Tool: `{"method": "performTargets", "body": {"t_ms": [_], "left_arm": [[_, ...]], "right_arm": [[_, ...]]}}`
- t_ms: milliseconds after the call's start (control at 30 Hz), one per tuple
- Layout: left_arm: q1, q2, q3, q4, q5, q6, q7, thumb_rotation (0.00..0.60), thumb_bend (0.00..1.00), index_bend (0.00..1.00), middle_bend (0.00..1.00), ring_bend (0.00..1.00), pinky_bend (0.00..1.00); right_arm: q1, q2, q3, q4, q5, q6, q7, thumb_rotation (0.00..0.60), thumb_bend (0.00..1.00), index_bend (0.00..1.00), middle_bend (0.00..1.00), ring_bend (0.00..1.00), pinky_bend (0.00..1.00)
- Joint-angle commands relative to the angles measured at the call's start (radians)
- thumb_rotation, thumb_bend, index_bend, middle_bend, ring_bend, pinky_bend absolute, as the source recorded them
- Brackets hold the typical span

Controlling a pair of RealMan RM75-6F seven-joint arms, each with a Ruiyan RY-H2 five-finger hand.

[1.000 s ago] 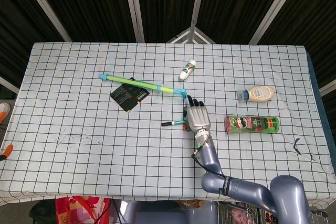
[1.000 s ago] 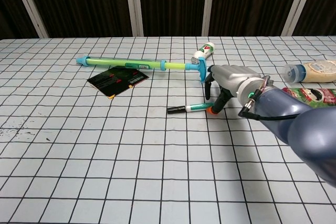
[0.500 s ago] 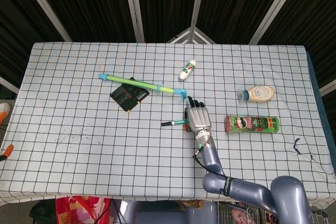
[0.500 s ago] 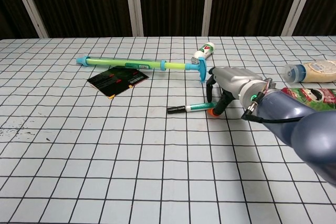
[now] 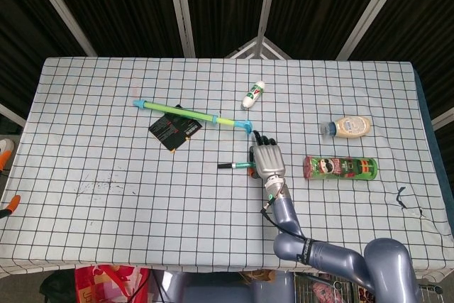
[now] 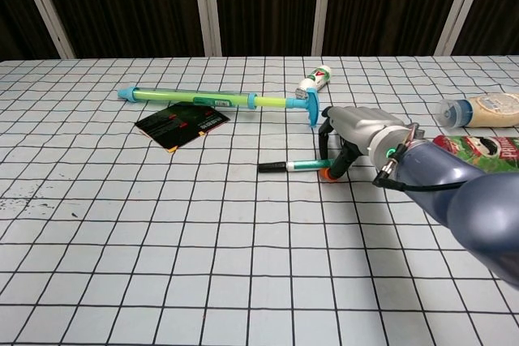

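Observation:
My right hand [image 5: 267,159] [image 6: 357,131] hovers palm down over the right end of a green marker pen [image 5: 234,166] [image 6: 292,167] lying flat on the checked tablecloth. Its fingers curve down on both sides of the pen's green end, and the thumb tip touches that end. The pen rests on the cloth with its black tip pointing left. I cannot make out a firm grip. Of my left hand, only a finger shows at the left edge of the head view.
A long green and blue tube [image 5: 188,113] [image 6: 203,99] lies just beyond the hand, partly over a black card [image 5: 174,130] [image 6: 182,123]. A small white bottle [image 5: 252,94] [image 6: 315,81] lies further back. To the right lie a mayonnaise bottle [image 5: 349,126] [image 6: 482,109] and a green crisps can [image 5: 340,168] [image 6: 486,147].
My right hand has stayed almost still over the pen's green end. The pen has barely moved.

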Motion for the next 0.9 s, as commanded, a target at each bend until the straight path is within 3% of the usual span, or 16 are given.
{"method": "performTargets", "body": {"t_ms": [33,300,567,900], "left_arm": [[0.0,0.0,0.0,-0.001,-0.001,0.0,0.002,0.6,0.42,0.05,0.0,0.0,0.05],[-0.001,-0.002,-0.001,-0.003,-0.003,0.002,0.005,0.6,0.42,0.06,0.0,0.0,0.05],[-0.001,-0.006,-0.002,0.0,0.002,0.004,-0.002,0.6,0.42,0.06,0.0,0.0,0.05],[-0.013,-0.011,-0.006,-0.031,0.065,0.03,-0.044,0.6,0.42,0.08,0.0,0.0,0.05]], "right_arm": [[0.0,-0.001,0.0,0.004,-0.001,-0.005,0.003,0.6,0.39,0.6,0.06,0.15,0.17],[-0.005,0.008,0.0,-0.012,-0.017,0.002,0.014,0.6,0.41,0.63,0.07,0.15,0.17],[-0.023,0.053,-0.001,-0.1,-0.025,0.022,0.016,0.6,0.42,0.63,0.07,0.15,0.17],[-0.11,0.218,-0.02,-0.416,-0.115,0.118,0.075,0.6,0.42,0.64,0.07,0.15,0.17]]}}
